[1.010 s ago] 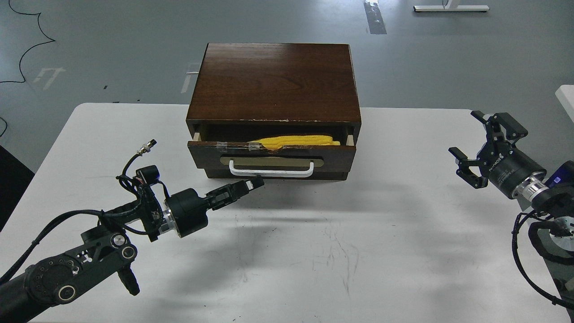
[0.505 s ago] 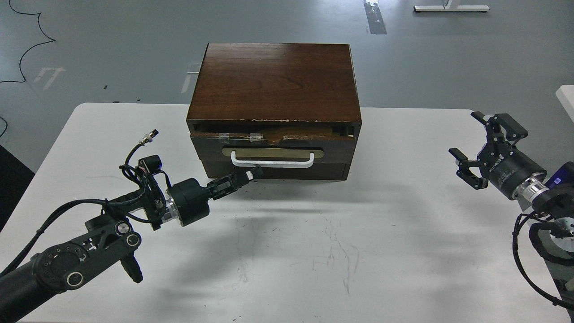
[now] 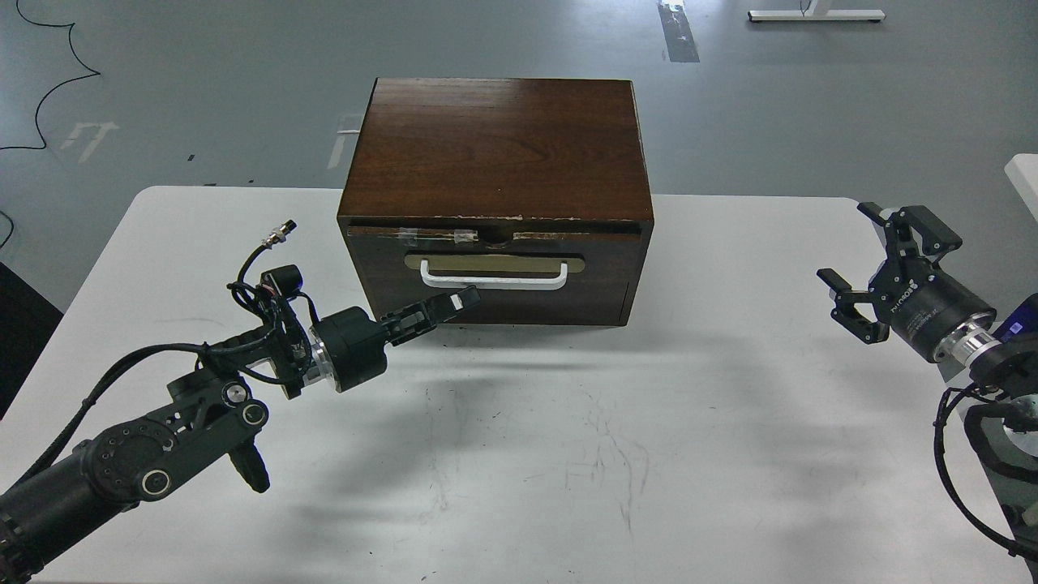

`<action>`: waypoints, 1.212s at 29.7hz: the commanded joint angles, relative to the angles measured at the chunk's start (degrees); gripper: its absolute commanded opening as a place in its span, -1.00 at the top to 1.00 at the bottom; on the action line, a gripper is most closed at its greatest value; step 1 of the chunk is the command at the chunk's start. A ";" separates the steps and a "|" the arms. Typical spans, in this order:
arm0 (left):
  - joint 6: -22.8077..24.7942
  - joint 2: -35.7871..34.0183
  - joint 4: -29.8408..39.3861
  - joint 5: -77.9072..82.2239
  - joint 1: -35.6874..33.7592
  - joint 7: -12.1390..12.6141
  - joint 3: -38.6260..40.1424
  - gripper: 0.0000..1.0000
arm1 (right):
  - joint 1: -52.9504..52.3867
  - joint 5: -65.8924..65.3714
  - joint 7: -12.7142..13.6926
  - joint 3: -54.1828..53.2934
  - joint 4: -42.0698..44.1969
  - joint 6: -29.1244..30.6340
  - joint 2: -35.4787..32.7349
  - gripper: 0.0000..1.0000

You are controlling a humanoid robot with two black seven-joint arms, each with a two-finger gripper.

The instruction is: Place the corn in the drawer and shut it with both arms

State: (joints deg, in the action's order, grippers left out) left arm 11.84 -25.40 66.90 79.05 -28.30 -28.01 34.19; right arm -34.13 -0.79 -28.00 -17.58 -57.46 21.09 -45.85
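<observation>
The dark brown drawer [image 3: 495,272] with its white bar handle [image 3: 493,281] sits pushed into the wooden cabinet [image 3: 496,146], its front still sticking out slightly from the cabinet face. The corn is hidden inside. My left gripper [image 3: 462,300] is shut, its fingers together, with the tip against the drawer front just below the handle's left half. My right gripper [image 3: 872,272] is open and empty, held above the table far right of the cabinet.
The cabinet stands at the back middle of the white table [image 3: 568,438]. A plain panel [image 3: 535,312] lies below the drawer. The table's edge runs behind the cabinet, with grey floor [image 3: 203,97] beyond.
The drawer slid from partly open, with the yellow corn showing, to almost fully in. My left gripper moved forward with the drawer front. My right arm barely shifted.
</observation>
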 commanded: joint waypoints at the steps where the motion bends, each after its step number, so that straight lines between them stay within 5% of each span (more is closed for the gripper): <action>1: 0.03 0.18 -0.28 -0.03 -0.27 0.01 0.00 1.00 | 0.20 0.09 0.00 0.00 -0.19 0.00 -0.20 -1.00; 12: 0.11 1.06 -2.92 -0.21 -1.32 0.01 0.00 1.00 | 0.46 0.09 0.00 -0.17 -0.46 0.00 -0.38 -1.00; 17: 3.80 0.88 -1.69 -0.30 -0.80 0.01 0.00 1.00 | 0.46 0.00 0.00 -0.17 -0.63 0.00 -0.29 -1.00; 26: 9.17 -6.40 10.86 -1.26 2.63 0.01 -0.70 0.97 | 0.46 0.00 0.00 -0.43 -0.72 0.00 -0.29 -1.00; 28: 8.64 -8.69 14.30 -5.29 4.21 0.01 0.44 -0.28 | 0.46 0.09 0.00 -0.79 -0.72 0.00 -0.29 -1.00; 30: 8.55 -10.27 15.71 -9.68 4.83 0.01 1.32 -1.00 | 0.46 0.00 0.00 -1.23 -0.72 0.00 -0.29 -1.00; 36: 8.02 -15.99 16.42 -32.18 7.20 0.01 6.59 -1.00 | 0.46 0.00 0.00 -3.07 -0.63 -0.44 0.23 -1.00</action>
State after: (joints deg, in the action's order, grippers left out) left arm 20.20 -39.52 83.46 56.35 -22.48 -28.01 37.95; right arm -33.65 -0.75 -28.00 -19.75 -58.19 21.08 -46.05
